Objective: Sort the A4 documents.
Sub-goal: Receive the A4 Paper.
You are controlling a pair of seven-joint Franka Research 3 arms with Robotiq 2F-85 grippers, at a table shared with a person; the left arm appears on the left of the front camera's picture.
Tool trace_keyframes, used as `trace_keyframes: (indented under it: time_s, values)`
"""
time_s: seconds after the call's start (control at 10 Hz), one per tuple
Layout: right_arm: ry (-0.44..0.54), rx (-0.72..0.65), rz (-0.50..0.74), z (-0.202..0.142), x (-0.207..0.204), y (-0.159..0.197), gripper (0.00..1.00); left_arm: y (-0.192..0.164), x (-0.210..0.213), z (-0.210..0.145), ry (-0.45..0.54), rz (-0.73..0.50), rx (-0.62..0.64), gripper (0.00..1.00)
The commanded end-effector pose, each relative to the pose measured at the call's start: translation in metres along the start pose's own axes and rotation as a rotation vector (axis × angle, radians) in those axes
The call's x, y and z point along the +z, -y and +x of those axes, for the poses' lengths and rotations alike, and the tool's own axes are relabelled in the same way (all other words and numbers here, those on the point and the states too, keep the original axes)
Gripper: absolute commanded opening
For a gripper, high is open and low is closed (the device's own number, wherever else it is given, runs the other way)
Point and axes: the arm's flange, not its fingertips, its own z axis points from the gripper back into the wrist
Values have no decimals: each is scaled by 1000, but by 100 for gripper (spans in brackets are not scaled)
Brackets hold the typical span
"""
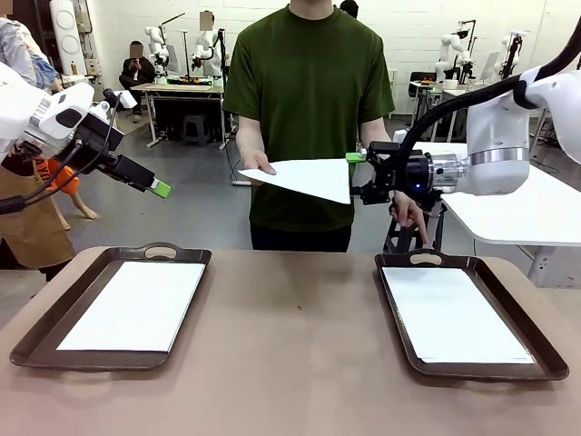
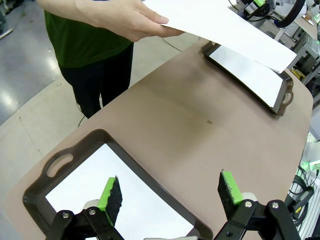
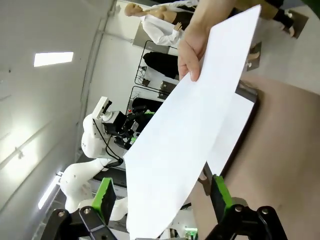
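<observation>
Brown counter [image 1: 290, 363], a tray each side | person's hand [image 1: 259, 165] holds out an A4 sheet [image 1: 304, 178], long axis toward my right hand [image 3: 162, 200] | right hand spread around its corner, nearer | left hand [image 2: 170, 192] spread, well apart.

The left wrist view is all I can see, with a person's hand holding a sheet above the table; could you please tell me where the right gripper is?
Observer: The right gripper is raised at the sheet, at the edge opposite the person's hand.
Operator: Has it closed on the paper?
Observer: No. In the right wrist view the sheet's edge lies between its open fingers, not pinched.
Operator: And where does my own gripper sit?
Observer: The left gripper hangs open in the air, above the left tray, which already holds paper.
</observation>
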Motion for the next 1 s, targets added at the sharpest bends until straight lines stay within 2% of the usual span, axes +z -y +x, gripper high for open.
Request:
trace_keyframes:
  time_s: [0.0,0.5,0.6,0.7,0.8,0.9]
  values:
    - [5,-81,32,13,-8,0,100,-1,1,-1,9,-4,-2,100]
    - [17,-138,55,11,-15,8,100,-1,1,-1,9,-4,-2,100]
    - [21,-134,51,11,-15,10,97,-1,1,-1,9,-4,-2,100]
    - [21,-135,48,12,-18,12,85,-1,1,-1,9,-4,-2,100]
    - [15,-151,59,11,-21,17,80,-1,1,-1,9,-4,-2,100]
    - [11,-164,61,12,-23,20,68,-1,1,-1,9,-4,-2,100]
